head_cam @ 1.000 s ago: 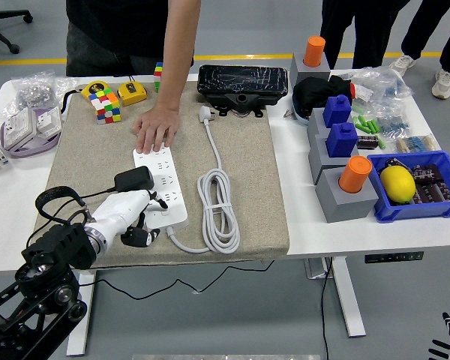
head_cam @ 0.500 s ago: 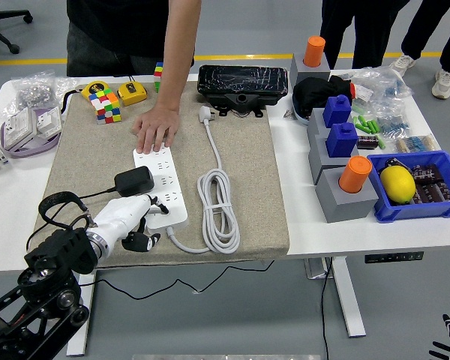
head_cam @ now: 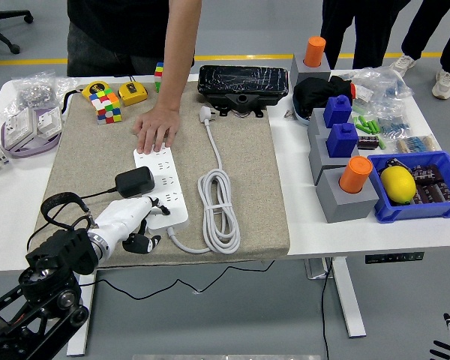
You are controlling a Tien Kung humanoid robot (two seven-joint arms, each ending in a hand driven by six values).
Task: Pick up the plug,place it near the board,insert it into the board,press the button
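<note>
1. The white tabletop (head_cam: 15, 202) carries everything here, with a beige mat (head_cam: 247, 187) spread over its middle.
2. A person stands at the far side. The person's hand (head_cam: 155, 129) lies flat, palm down, on the far end of the board.
3. The robot's left arm comes in from the lower left corner. Its left hand (head_cam: 129, 222) sits at the near edge of the mat, just beside the board's near end, its fingers loosely curled with nothing gripped between them.
4. The board (head_cam: 162, 184), a white power strip, lies lengthwise on the mat, its white cable (head_cam: 217, 210) coiled just to its right.
5. The plug (head_cam: 134, 181), a black adapter block, rests at the left edge of the board, just beyond the left hand and not held by it; whether it is seated in a socket cannot be told.
6. The right hand (head_cam: 444, 346) barely shows at the lower right corner, below the tabletop; its fingers look spread.
</note>
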